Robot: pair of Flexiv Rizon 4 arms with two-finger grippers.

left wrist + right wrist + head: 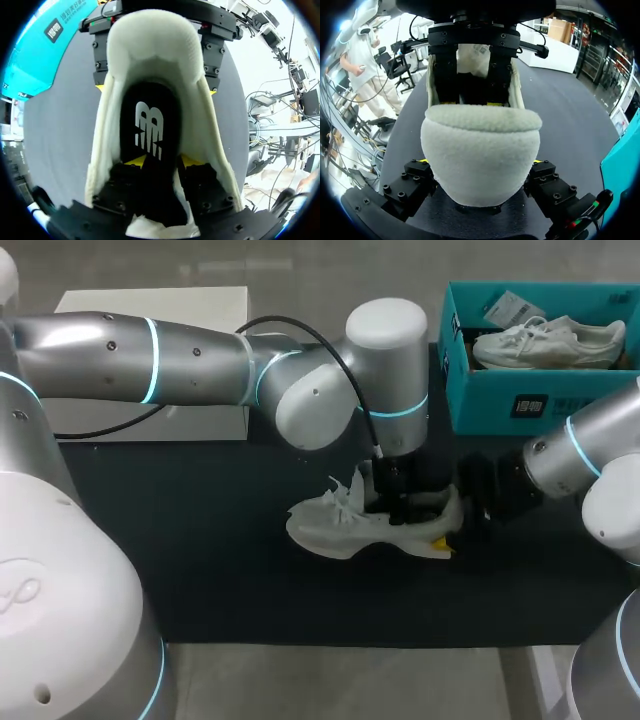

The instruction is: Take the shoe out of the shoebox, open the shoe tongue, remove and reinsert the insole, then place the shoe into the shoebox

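The white fleecy shoe [320, 530] is laid on the black desk [180, 560], heel toward 3 o'clock, where it is clamped between the fingers of the right gripper [480, 167]. The left gripper [162, 161] is set inside its opening over the black insole [150, 115]; whether that is gripped cannot be told.

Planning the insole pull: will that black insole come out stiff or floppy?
Probably floppy: the insole looks thin, lying flat inside the shoe. Likely light too. It sits snug between the padded walls, so it may drag coming out.
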